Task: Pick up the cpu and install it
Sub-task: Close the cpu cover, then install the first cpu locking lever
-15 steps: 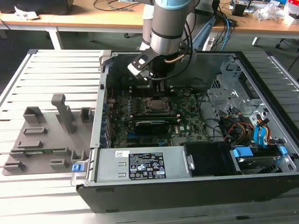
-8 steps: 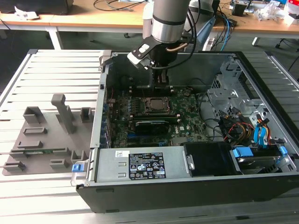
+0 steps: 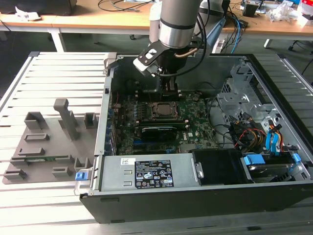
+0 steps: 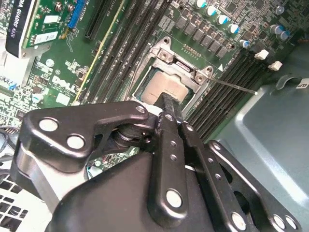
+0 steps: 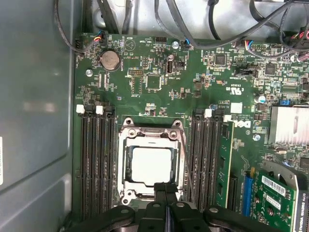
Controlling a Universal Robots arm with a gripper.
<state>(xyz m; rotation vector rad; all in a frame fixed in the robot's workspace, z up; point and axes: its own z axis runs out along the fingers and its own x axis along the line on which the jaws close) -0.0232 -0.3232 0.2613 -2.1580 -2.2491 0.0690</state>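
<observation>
Found gripper [image 5: 166, 187] pinched shut, empty, at edge of cpu [image 5: 152, 164] lying in socket [image 5: 149, 133]. Risks damage there if pressed down askew.

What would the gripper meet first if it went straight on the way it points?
Probably the cpu, near its edge, lying in the socket; the height of the gripper above it is unclear.

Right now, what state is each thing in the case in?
cpu: lying flat in the socket.
socket: holds the cpu; lever state unclear.
gripper: shut, holding nothing, tips above the cpu's edge.
memory stick: seated in a slot.
computer case: side open.
</observation>
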